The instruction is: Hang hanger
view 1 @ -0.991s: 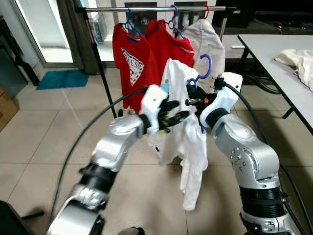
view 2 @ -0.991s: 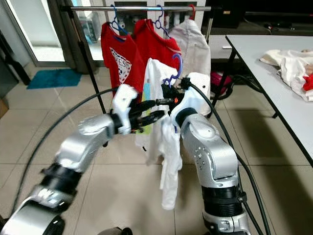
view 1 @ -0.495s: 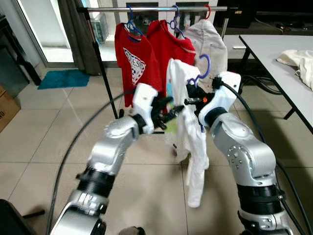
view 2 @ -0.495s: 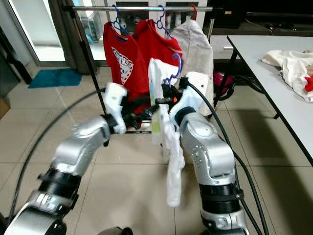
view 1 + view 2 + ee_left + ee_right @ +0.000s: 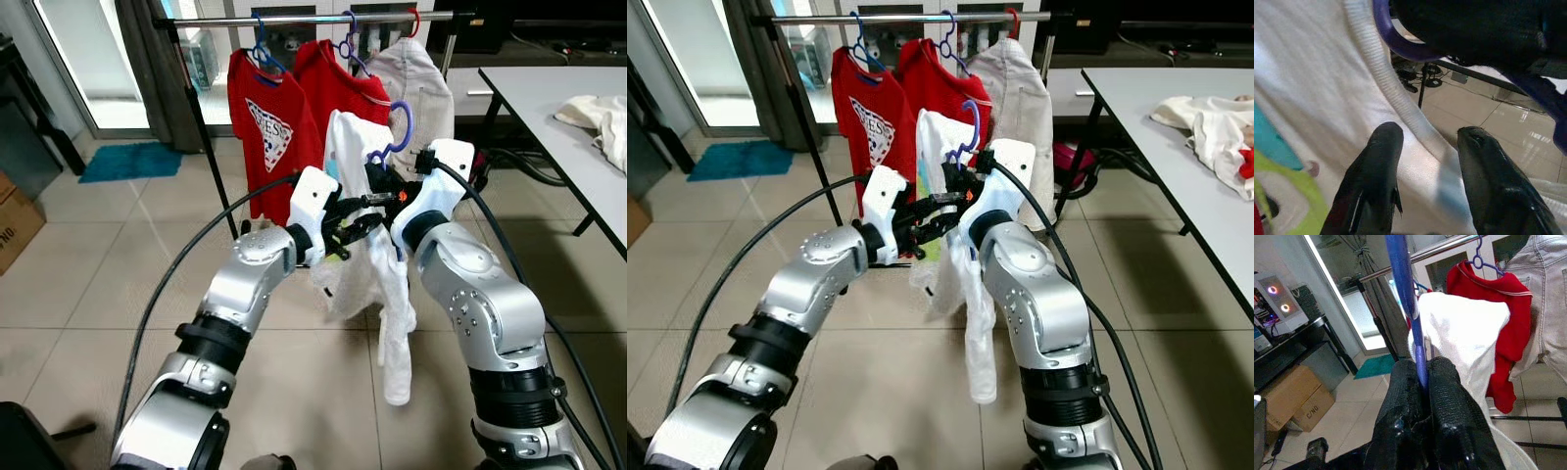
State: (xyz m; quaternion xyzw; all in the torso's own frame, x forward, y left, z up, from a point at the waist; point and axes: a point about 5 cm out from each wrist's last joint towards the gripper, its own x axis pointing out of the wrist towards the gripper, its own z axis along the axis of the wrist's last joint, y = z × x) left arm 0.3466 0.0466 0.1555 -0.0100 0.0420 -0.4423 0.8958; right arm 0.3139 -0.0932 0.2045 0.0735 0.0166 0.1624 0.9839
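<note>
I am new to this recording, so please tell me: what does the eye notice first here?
First, the white shirt on a purple hanger, held up between both silver arms before the clothes rail. The right gripper is shut on the hanger; the left gripper is open at the shirt's collar. Behind hang two red shirts.

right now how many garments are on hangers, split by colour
red shirts on the rail: 2
grey jacket on the rail: 1
white shirt on the purple hanger held by the right gripper: 1
total: 4
</note>
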